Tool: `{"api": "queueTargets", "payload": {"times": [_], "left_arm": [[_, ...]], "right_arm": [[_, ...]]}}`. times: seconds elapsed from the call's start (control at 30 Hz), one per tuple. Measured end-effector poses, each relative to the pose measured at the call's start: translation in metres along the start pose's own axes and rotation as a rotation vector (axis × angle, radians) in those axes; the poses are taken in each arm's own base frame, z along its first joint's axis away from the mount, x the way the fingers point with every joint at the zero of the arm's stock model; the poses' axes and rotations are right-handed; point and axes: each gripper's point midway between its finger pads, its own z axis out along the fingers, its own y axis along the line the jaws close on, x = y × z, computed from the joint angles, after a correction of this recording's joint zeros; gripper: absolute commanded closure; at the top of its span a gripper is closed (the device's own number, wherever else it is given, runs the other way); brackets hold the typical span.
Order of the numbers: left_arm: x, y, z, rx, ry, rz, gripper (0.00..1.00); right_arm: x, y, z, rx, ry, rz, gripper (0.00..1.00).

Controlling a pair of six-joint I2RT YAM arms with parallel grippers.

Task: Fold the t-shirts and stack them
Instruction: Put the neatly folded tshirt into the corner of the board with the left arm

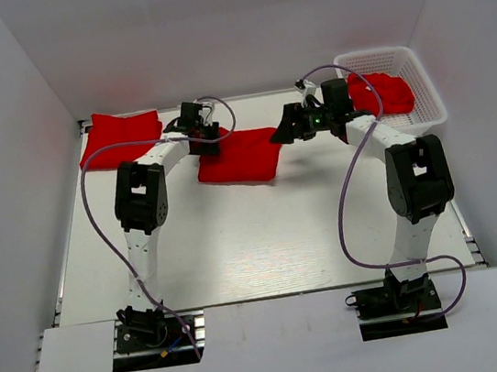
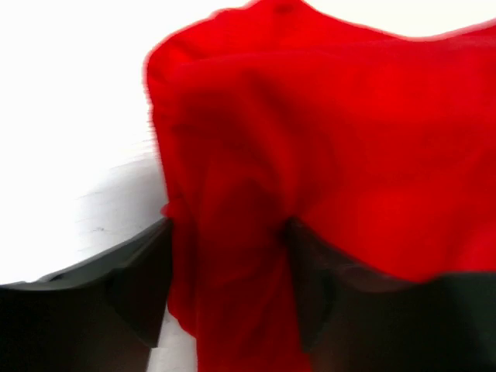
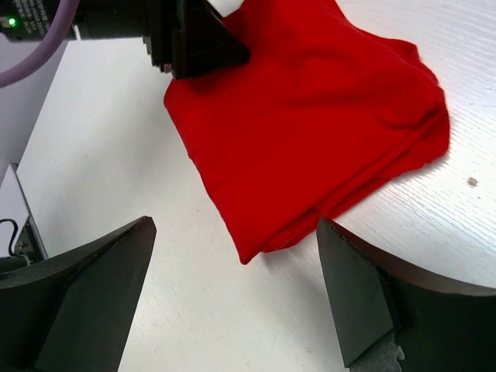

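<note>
A folded red t-shirt (image 1: 242, 155) lies mid-table, also seen in the right wrist view (image 3: 310, 124). My left gripper (image 1: 208, 139) is at its left edge, jaws closing on a bunched fold of the red cloth (image 2: 232, 232). My right gripper (image 1: 285, 130) is open and empty, hovering just right of that shirt, with the shirt's corner between its fingertips in the wrist view. Another folded red t-shirt (image 1: 119, 136) lies at the back left. A further red t-shirt (image 1: 385, 93) lies in the white mesh basket (image 1: 424, 87).
The basket stands at the back right against the wall. White walls close in the table on the left, back and right. Purple cables loop from both arms over the table.
</note>
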Motion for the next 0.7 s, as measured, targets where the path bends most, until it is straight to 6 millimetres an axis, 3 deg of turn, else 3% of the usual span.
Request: {"api": "queueTargets", "payload": {"times": [0.03,0.07,0.1,0.13,0.17,0.43,0.57,0.7], "left_arm": [[0.001,-0.003,0.001,-0.001,0.004,0.016,0.52],[0.003,-0.007,0.001,0.002,0.007,0.041,0.66],[0.003,-0.009,0.001,0.002,0.006,0.044,0.66],[0.003,-0.013,0.002,0.008,0.006,0.059,0.91],[0.004,-0.016,0.002,0.009,0.006,0.062,1.00],[0.004,-0.019,-0.004,0.035,-0.013,0.096,1.00],[0.003,-0.016,-0.018,0.044,-0.019,0.131,1.00],[-0.023,-0.014,-0.044,0.037,-0.086,0.187,1.00]], "right_arm": [[0.000,-0.001,0.000,0.008,0.000,-0.001,0.10],[0.001,-0.004,0.000,0.018,0.000,-0.001,0.10],[0.002,-0.006,0.000,0.026,0.001,0.001,0.10],[0.005,-0.008,0.000,0.038,0.003,0.003,0.10],[0.008,-0.011,0.000,0.051,0.008,0.009,0.10],[0.039,-0.023,-0.007,0.121,0.042,0.053,0.10],[0.037,-0.014,-0.022,0.136,0.005,0.036,0.10],[0.029,-0.002,-0.038,0.136,-0.053,0.009,0.10]]}}
